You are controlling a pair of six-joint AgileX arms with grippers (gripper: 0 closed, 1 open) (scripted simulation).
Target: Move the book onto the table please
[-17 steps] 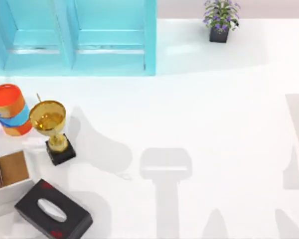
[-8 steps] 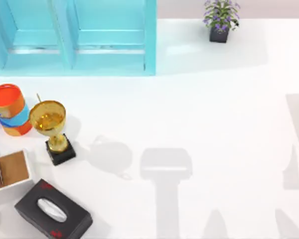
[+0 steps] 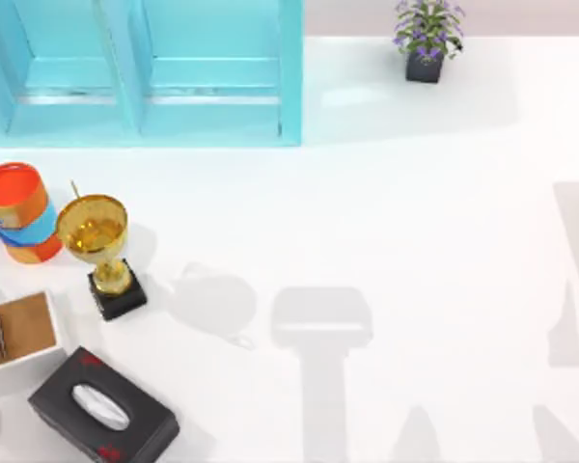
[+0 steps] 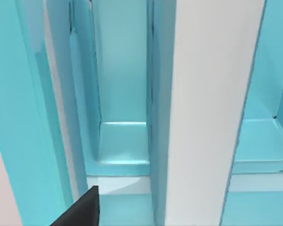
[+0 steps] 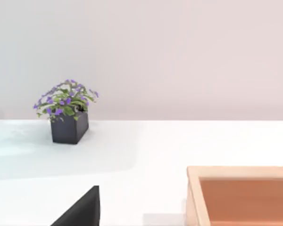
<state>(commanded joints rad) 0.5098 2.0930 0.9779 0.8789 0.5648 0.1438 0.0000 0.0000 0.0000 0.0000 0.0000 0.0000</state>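
I start at the near left corner of the table [image 3: 415,241]. A black tissue box [image 3: 103,413] lies there, with an open white carton [image 3: 19,338] just beyond it at the left edge. Farther along that edge stand a gold trophy [image 3: 96,241] and an orange canister [image 3: 17,212]. The turquoise shelf unit [image 3: 140,72] sits along the far edge on the left. A small potted plant [image 3: 426,39] stands at the far edge toward the right.

The middle and right of the table carry nothing, so the book is not down yet.

My left gripper [image 4: 80,212] is up close against the shelf unit, looking into its compartments. Just ahead of it a broad white band with a light blue strip runs across the wrist view. I take this for the book [image 4: 212,113], page edges toward me, standing at the shelf. I cannot tell whether the left gripper is clenched on it or released.

My right gripper [image 5: 80,209] is parked low over the table, facing the plant with a wooden tray [image 5: 240,195] beside it. I cannot tell its state either.

I judge this to be the pick-up or withdrawal step at the shelf. The next move calls for a confirmed hold on the book. After that I would draw it straight out, clear of the shelf's dividers. Then I would carry it toward the bare centre of the table, well away from the trophy, and lay it flat.
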